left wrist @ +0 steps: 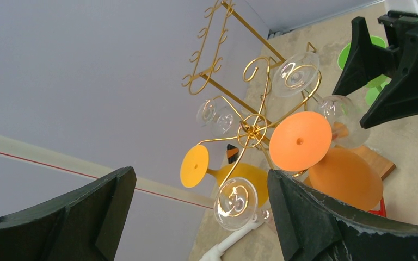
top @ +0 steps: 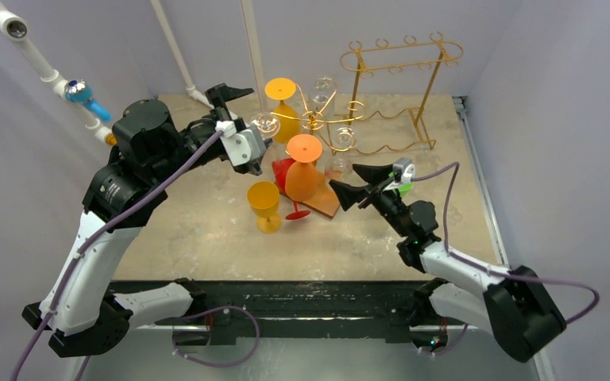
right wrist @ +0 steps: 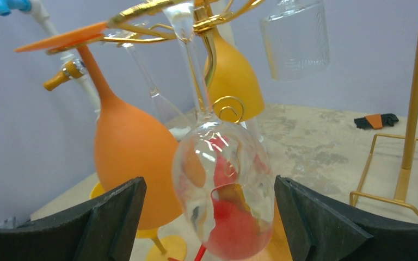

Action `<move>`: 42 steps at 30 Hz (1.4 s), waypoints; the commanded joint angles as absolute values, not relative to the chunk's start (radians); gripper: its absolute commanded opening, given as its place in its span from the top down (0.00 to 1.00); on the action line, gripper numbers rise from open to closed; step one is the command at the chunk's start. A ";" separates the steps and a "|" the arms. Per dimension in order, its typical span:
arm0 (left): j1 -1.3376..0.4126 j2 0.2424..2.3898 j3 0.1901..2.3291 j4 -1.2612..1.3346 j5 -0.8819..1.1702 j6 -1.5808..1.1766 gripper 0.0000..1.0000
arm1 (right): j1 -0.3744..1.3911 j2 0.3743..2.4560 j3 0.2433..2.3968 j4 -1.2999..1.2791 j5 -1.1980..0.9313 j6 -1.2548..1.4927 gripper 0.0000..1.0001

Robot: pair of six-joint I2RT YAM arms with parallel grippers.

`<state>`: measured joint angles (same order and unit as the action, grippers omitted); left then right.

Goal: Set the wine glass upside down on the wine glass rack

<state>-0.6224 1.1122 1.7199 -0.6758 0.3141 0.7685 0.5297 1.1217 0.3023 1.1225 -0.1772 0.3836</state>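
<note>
Left claw: your left claw (left wrist: 200, 174) is spread and holds nothing, raised at the rack's left.
Yellow glass (top: 264, 205): upright on the desk (top: 198, 238), nearer than the rack.
Rack (top: 318, 119): gold wire, mid-desk; an orange glass (top: 303, 171) hangs on it bowl down.
Wine glass (right wrist: 223, 185): clear, hanging upside down from the rack.
Right claw (right wrist: 208, 182): your fingers are spread on either side of its bowl, not pinching.

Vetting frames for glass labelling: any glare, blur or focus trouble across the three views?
Top view: even light, sharp, soft shadows; the clear glasses nearly vanish against the gold rack. Left wrist view: sharp, with small highlights on a glass foot. Right wrist view: no obvious blur, but the near glass shows red and orange through it, so its edges are hard to trace.
</note>
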 commanded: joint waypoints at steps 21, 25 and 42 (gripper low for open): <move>-0.624 1.088 1.686 -0.706 0.279 0.706 0.00 | 0.497 1.002 1.275 -0.278 0.309 0.390 0.09; -0.624 1.085 1.690 -0.706 0.287 0.703 0.00 | 0.420 1.147 1.449 -0.356 0.382 0.469 0.08; -0.625 1.067 1.682 -0.704 0.284 0.732 0.00 | 0.102 1.449 1.650 -0.292 0.034 0.646 0.08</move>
